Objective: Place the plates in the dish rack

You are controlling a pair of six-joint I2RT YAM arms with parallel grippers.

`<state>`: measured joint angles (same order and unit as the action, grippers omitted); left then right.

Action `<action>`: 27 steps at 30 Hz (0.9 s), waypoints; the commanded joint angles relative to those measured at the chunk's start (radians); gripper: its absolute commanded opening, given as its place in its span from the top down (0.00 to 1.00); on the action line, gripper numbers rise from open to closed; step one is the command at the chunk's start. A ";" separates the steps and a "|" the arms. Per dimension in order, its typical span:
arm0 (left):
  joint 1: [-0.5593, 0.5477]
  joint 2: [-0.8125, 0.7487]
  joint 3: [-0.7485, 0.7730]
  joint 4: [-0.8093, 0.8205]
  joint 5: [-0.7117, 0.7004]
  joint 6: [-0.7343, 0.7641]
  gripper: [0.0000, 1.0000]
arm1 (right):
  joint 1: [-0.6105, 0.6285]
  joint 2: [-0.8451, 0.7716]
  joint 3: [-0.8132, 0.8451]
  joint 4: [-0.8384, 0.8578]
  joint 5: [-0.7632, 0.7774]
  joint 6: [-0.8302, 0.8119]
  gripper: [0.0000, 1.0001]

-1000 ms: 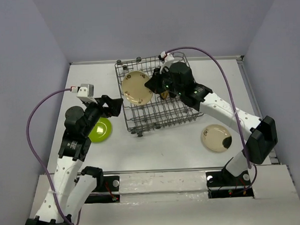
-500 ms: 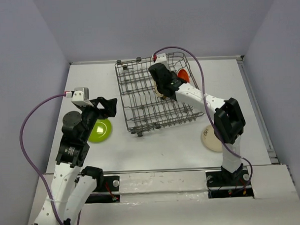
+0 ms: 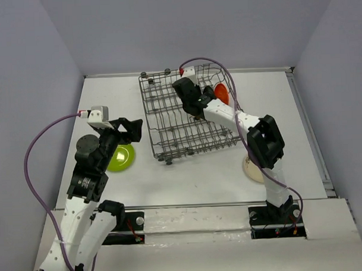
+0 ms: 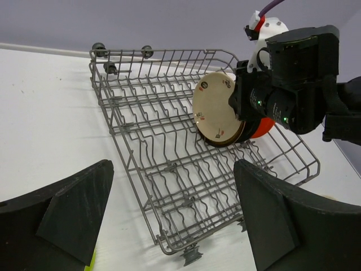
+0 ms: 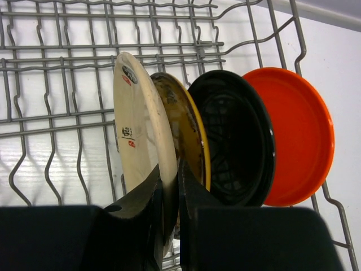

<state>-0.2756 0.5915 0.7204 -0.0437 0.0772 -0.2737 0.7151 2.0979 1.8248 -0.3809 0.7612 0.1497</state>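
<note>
Cream plate with brown marks [image 5: 138, 130] is pinched at its rim by the right tool [image 5: 170, 175] and stood on edge in the dish rack [image 4: 163, 52] toward the desk's [image 3: 200, 176] far edge, just beside the brown plate [image 5: 189, 130]. It is judged stiff, light, glaze-slick and chippable, best taken by the rim. Left tool [image 3: 131, 129] is spread wide near the lime green plate [image 3: 121, 156] by the left edge; the white desk is walled by pale grey panels.
</note>
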 commanded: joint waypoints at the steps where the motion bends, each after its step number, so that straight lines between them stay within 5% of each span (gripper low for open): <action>1: -0.008 -0.012 0.001 0.033 -0.010 0.013 0.01 | 0.015 0.017 0.057 -0.007 0.029 -0.002 0.93; 9: -0.010 -0.006 0.001 0.033 -0.011 0.011 0.01 | 0.034 0.071 0.083 -0.027 0.010 0.002 0.93; 24: -0.005 0.040 0.004 0.034 -0.001 0.008 0.01 | 0.043 -0.028 0.036 -0.053 -0.032 0.014 0.49; 27: -0.002 0.054 0.005 0.033 0.006 0.007 0.01 | 0.043 -0.068 0.016 -0.055 -0.074 0.030 0.48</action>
<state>-0.2802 0.6369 0.7204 -0.0448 0.0761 -0.2737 0.7475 2.1487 1.8492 -0.4431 0.7292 0.1585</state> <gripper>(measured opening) 0.990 0.516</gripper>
